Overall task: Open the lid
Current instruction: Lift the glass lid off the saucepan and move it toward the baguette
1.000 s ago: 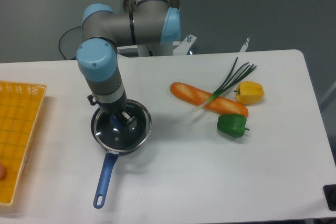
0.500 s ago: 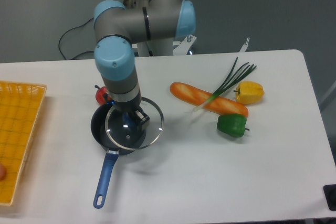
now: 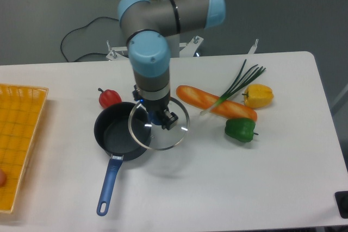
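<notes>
The lid (image 3: pixel 173 134), a clear glass disc with a thin metal rim, hangs in the air over the right edge of the dark saucepan (image 3: pixel 117 131). My gripper (image 3: pixel 159 117) is shut on the lid's blue centre knob, which its fingers mostly hide. The pan stands uncovered on the white table, its inside dark and bare, its blue handle (image 3: pixel 108 183) pointing toward the front.
A red pepper (image 3: pixel 109 98) sits just behind the pan. Right of the lid lie a baguette (image 3: pixel 215 102), a green onion (image 3: pixel 239 82), a yellow pepper (image 3: pixel 258 95) and a green pepper (image 3: pixel 240 129). A yellow basket (image 3: pixel 19 134) stands at the left edge.
The lid was on the pan a second ago. My gripper has lifted it and carried it to the right, uncovering the pan and bringing the red pepper into sight.
</notes>
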